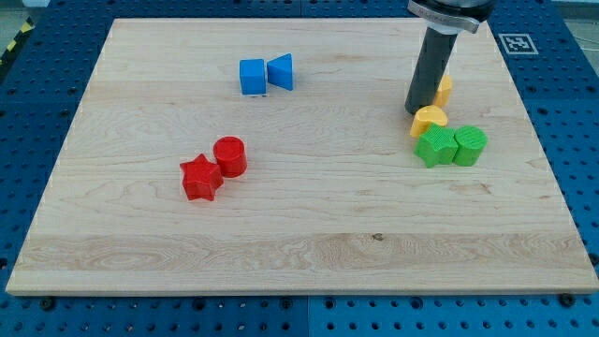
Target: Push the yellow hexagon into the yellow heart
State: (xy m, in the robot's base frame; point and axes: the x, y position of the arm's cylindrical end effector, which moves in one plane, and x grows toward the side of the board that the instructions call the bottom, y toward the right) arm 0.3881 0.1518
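The yellow hexagon (444,89) lies at the view's upper right, mostly hidden behind my dark rod. The yellow heart (430,120) lies just below it, toward the view's bottom, touching the green blocks. My tip (418,109) rests on the board between the two yellow blocks, at the hexagon's lower left and right at the heart's top edge. Whether the hexagon and heart touch is hidden by the rod.
A green star (434,147) and a green cylinder (470,145) sit side by side just below the heart. A blue cube (253,77) and a blue triangular block (282,72) lie at the upper middle. A red star (200,178) and a red cylinder (229,155) lie at the left centre.
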